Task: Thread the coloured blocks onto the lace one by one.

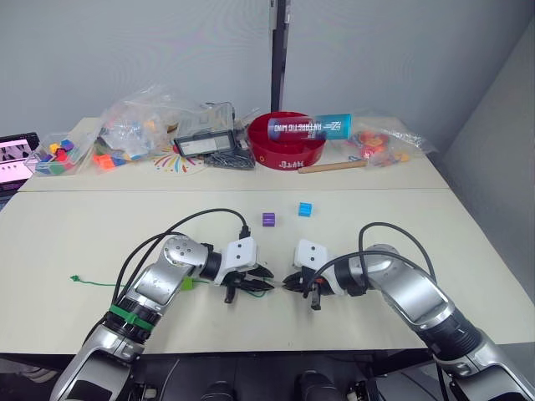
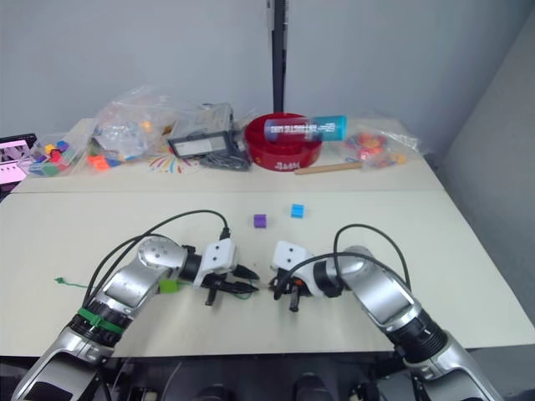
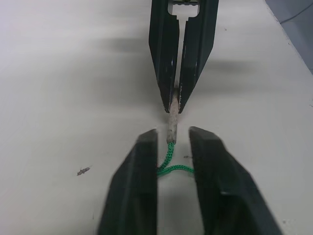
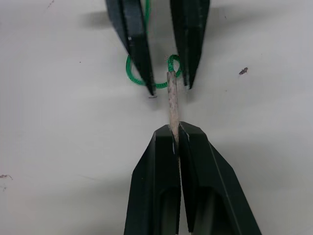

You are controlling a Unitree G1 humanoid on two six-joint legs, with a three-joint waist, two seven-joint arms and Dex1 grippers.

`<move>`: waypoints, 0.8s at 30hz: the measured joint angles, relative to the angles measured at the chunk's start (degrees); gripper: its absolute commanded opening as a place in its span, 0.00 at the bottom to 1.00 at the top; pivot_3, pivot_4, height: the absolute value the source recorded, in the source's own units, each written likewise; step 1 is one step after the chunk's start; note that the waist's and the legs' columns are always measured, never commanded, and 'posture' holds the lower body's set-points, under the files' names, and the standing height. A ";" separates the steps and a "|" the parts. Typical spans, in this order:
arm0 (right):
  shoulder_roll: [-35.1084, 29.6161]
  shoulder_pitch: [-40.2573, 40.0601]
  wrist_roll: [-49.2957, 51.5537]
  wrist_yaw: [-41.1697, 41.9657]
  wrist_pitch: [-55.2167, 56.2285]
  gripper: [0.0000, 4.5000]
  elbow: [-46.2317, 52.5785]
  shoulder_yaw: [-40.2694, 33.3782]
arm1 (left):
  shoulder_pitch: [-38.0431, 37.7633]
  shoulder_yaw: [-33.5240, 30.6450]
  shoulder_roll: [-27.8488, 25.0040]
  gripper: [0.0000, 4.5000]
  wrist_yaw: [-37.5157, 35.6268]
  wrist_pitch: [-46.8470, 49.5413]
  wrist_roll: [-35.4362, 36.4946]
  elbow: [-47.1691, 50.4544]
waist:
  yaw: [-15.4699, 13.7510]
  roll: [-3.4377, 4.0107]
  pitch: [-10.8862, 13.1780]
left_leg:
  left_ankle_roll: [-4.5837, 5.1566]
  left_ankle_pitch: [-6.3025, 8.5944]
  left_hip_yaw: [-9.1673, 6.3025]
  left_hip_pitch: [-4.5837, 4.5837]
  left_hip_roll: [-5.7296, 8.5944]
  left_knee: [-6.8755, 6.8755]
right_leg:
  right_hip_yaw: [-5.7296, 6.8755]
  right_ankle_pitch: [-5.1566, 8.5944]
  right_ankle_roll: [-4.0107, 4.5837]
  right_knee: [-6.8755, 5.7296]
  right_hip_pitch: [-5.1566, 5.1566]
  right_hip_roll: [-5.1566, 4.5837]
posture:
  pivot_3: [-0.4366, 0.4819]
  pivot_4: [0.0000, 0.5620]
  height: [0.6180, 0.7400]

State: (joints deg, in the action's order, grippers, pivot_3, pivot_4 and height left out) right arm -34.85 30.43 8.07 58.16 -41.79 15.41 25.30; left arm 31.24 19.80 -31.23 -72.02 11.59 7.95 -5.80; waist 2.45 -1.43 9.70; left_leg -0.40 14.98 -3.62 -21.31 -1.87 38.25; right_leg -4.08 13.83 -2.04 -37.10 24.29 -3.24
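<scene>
Pinching the pale stiff tip of the lace point(image 4: 172, 100), the right gripper point(image 4: 177, 133) has its two fingers pressed together on it, w/ the tip sticking out past the fingertips toward the left gripper point(image 3: 172, 139). That tip is a short straight stick; its long axis runs in line w/ the right fingers and straight across the gap between the two grippers, roughly left-right over the desk point(image 1: 75, 242) in the head views. The far end of the tip, where the green cord starts, sits between the left fingers point(image 3: 142, 161), which stand apart on either side of it, not touching it as far as the wrist views show. Just behind that point the green cord curls into a small loop lying on the desk under/between the left fingers. From there the lace trails off to the robot's left, ending in a small knot near the desk's left edge point(image 1: 74, 279). A light green block point(image 1: 187, 283) shows beside the left forearm, on or right by the cord; can't tell if threaded. A purple block point(image 1: 268, 219) and a blue block point(image 1: 305, 209) lie near each other farther back on the desk, well apart from both grippers.
</scene>
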 measured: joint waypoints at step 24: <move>0.02 -1.72 7.02 -1.34 -2.69 0.99 3.20 -9.40 | -0.11 -0.79 -0.30 0.00 0.02 -0.62 -0.01 -1.91 | -0.03 0.00 0.00 | 0.00 0.00 -0.01 0.00 0.01 0.00 | 0.00 0.00 0.00 0.00 -0.01 -0.01 | 0.48 0.27 0.92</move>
State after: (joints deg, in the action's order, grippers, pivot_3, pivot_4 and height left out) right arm -34.82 28.71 15.09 56.82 -44.48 18.61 15.91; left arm 31.14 19.01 -31.54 -72.00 10.98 7.94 -7.71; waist 2.42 -1.44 9.70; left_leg -0.40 14.97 -3.63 -21.31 -1.86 38.25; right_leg -4.08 13.82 -2.05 -37.10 24.28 -3.25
